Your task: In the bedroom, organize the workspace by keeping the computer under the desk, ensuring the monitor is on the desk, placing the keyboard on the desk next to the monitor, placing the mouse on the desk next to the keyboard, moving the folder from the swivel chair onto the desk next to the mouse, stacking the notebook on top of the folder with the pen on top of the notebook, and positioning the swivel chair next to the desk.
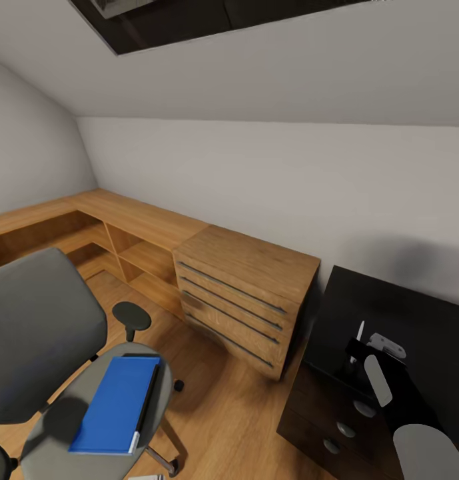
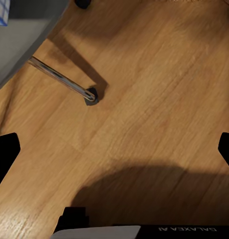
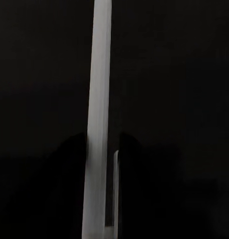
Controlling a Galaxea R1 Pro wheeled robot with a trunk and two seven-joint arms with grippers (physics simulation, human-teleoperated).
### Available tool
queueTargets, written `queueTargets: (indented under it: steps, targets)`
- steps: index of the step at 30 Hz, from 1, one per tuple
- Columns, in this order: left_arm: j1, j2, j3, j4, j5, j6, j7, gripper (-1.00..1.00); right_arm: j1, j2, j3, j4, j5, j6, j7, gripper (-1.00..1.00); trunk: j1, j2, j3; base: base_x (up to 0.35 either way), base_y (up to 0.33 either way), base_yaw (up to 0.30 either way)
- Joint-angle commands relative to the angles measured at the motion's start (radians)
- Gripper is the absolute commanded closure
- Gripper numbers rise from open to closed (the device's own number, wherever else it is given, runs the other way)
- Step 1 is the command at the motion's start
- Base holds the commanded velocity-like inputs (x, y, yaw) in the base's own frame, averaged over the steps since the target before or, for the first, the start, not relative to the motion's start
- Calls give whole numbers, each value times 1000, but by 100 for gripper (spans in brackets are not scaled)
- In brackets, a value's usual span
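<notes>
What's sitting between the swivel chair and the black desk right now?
Head view: between the swivel chair and the desk stands a light wooden drawer cabinet against the wall; nearer the robot, the stretch is bare wooden floor.

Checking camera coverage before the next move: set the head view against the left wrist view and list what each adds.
Head view alone: the wooden drawer cabinet, the black desk, and the right tool with a white pen lying flat between its fingers.
Left wrist view alone: the left tool with its fingers spread, and one chrome chair leg with its caster.
Both: the wooden floor, the chair and the blue folder on its seat.
</notes>
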Motion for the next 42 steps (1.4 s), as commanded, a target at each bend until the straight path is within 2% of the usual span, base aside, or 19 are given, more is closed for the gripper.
queueTargets:
  steps: [1, 5, 10, 11, 25, 28, 29, 30, 31, 32, 33, 34, 42]
  targets:
    - [0, 1, -3, -2, 10, 5, 4, -100, 0, 0, 1, -2, -11, 3, -8, 100, -4, 7, 2, 0, 0, 0]
    - [0, 1, -3, -2, 10, 5, 4, -100, 0, 1, 1, -3, -11, 4, -8, 100, -19, 35, 15, 0, 0, 0]
    - [0, 1, -4, -2, 10, 3, 3, -100, 0, 1, 1, -3, -11, 4, -8, 100, -19, 35, 15, 0, 0, 0]
    - [0, 1, -4, -2, 10, 3, 3, -100, 0, 1, 1, -3, -11, 4, -8, -100, -19, 35, 15, 0, 0, 0]
    - [0, 1, -5, -2, 9, 2, 2, -100, 0, 1, 2, -6, -11, 4, -7, -100, -19, 35, 15, 0, 0, 0]
    - [0, 1, -4, -2, 9, 2, 2, -100, 0, 0, 1, -58, -12, 6, -5, -100, -19, 35, 15, 0, 0, 0]
    - [-1, 1, -4, -2, 9, 2, 2, -100, 1, 1, 1, -110, -12, 9, -5, -100, -19, 35, 15, 0, 0, 0]
    - [0, 1, -4, -2, 9, 2, 2, -100, 9, 4, 2, -210, -13, 13, -5, -100, -19, 35, 15, 0, 0, 0]
    - [0, 1, -4, -2, 9, 3, 2, -100, 16, 6, 3, -246, -13, 15, -5, -100, -19, 35, 15, 0, 0, 0]
    - [0, 1, -4, -2, 9, 3, 2, -100, 38, 15, 4, -312, -15, 20, -5, -100, -19, 35, 15, 0, 0, 0]
    - [0, 1, -5, 0, 9, 3, 3, -100, 84, 40, 10, -382, -15, 34, -5, -100, -19, 35, 15, 0, 0, 0]
    - [-1, 1, -5, 2, 9, 2, 3, -100, 111, 62, 15, -412, -15, 41, -5, -100, -19, 35, 15, 0, 0, 0]
    - [0, 1, -4, 5, 9, 1, 3, -100, 158, 138, 21, -527, -16, 56, -4, -100, -19, 35, 15, 0, 0, 0]
